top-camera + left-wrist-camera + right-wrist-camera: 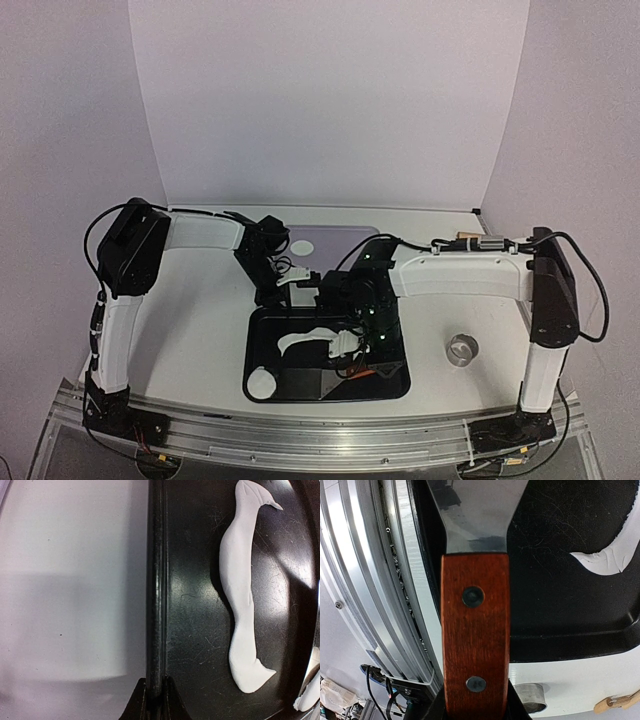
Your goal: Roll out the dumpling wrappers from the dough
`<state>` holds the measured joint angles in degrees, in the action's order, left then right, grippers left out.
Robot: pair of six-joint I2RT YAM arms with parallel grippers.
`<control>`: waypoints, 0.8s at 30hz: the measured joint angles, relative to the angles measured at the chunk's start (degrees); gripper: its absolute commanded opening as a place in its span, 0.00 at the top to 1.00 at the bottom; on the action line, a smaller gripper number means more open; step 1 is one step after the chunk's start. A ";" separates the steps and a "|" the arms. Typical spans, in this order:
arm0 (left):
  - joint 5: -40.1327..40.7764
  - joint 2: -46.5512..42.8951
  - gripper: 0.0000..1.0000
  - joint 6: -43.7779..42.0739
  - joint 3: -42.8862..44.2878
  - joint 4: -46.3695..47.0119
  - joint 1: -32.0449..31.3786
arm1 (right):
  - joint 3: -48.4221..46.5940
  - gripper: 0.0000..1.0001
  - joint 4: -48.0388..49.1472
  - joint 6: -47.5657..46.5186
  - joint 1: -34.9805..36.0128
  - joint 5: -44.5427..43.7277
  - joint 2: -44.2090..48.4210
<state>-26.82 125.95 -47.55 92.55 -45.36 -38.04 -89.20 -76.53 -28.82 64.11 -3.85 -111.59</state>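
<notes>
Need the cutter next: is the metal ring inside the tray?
Out; the metal ring sits on the table, right of the black tray.

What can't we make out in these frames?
Right wrist view: scraper blade tip cut off by top edge.
Right wrist view: dough runs off right edge.
Right wrist view: ring partly behind gripper finger.
Left wrist view: left gripper mostly below bottom edge, only fingertips show, on tray rim.
</notes>
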 measured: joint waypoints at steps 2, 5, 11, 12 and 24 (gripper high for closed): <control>-0.02 0.00 1.00 0.00 0.00 0.00 0.00 | 0.17 1.00 0.12 -0.11 -0.07 0.00 -0.01; -0.10 0.00 1.00 -0.01 0.00 0.00 0.00 | 0.67 1.00 0.42 0.00 -0.14 -0.03 -0.02; -0.60 0.00 1.00 -0.39 0.00 -0.11 -0.16 | 6.38 1.00 4.01 1.00 -1.56 1.61 1.33; -0.61 0.00 1.00 -0.42 0.00 -0.11 -0.17 | 7.71 1.00 4.75 1.11 -2.01 2.34 2.22; -0.69 0.00 1.00 -0.39 0.00 -0.13 -0.15 | 15.49 1.00 8.32 2.52 -3.73 6.69 11.36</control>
<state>-27.51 125.95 -47.94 92.55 -45.50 -38.20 -73.70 -68.21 -26.30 60.38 2.84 -100.23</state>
